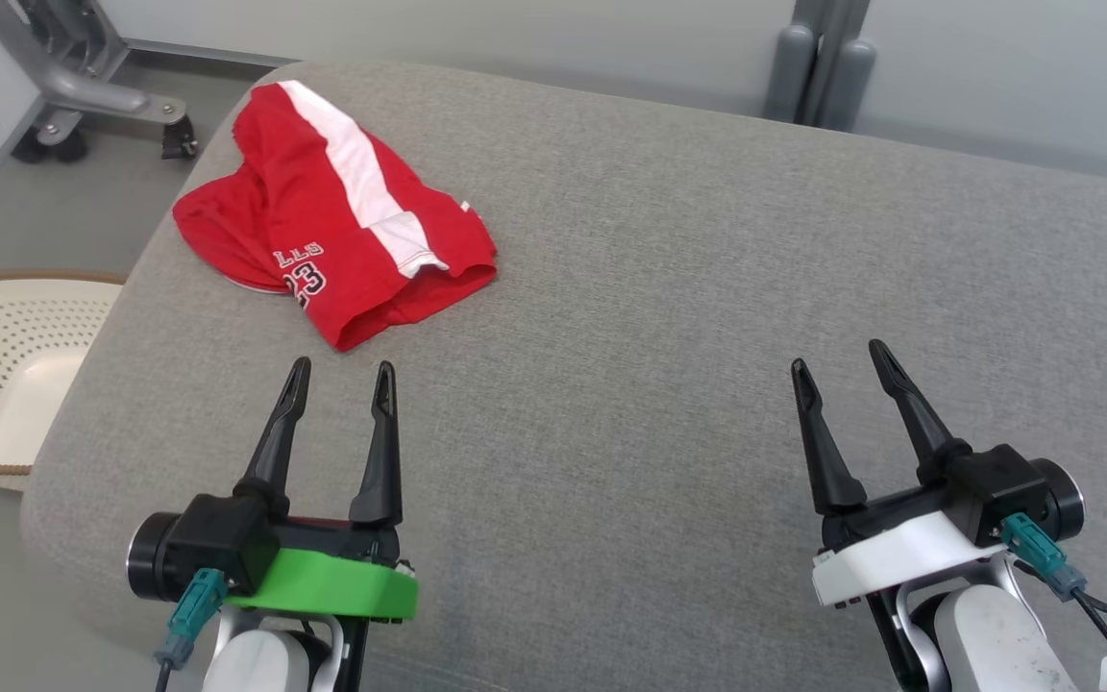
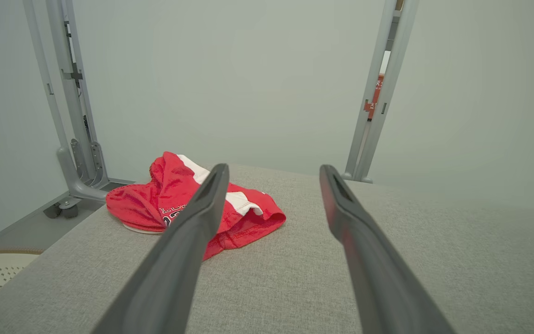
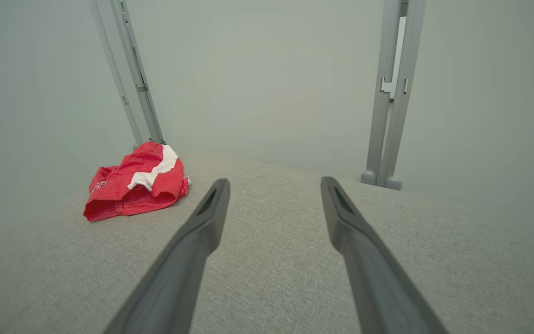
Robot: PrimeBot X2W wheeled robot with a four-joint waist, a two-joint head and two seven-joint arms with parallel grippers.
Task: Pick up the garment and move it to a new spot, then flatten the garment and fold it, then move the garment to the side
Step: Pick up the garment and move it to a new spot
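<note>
The garment is a pair of red shorts with a white side stripe and dark lettering, lying crumpled near the far left corner of the grey padded surface. My left gripper stands open just in front of it, nothing between its fingers. My right gripper is open too, well to the right over bare fabric. In the left wrist view the garment lies just past the left gripper, partly behind the left finger. In the right wrist view the garment lies far left of the right gripper.
A cream perforated basket sits on the floor beside the surface's left edge. A grey wheeled metal frame stands at the back left, and grey posts rise behind the far edge. The surface's right half is bare.
</note>
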